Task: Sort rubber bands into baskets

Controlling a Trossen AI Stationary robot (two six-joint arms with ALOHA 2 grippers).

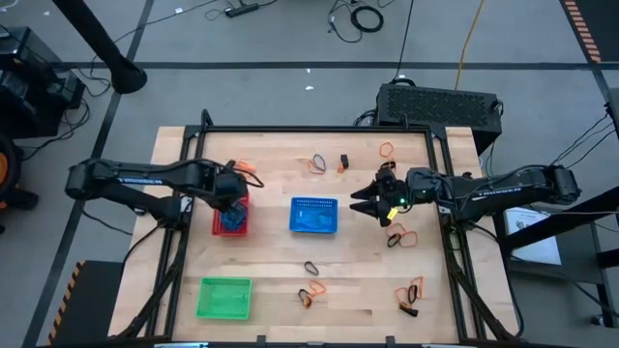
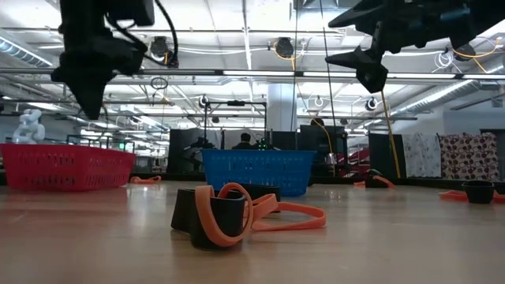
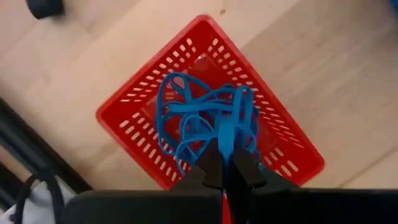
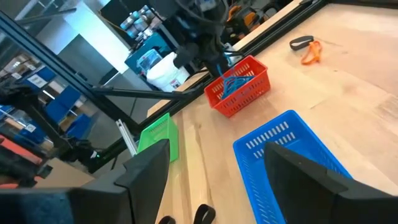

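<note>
Bare counter lay open between the blue basket and the green basket. The left gripper hung over the red basket, blocking it from above.

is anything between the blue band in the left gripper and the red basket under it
Nothing visible. The left gripper is shut on a blue rubber band directly above the red basket, which holds only other blue bands.

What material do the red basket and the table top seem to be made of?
Red basket: probably moulded plastic, slightly glossy; its walls have rows of slots and its floor is solid. Table top: apparently pale wood, matt; it shows plank seams and grain.
</note>
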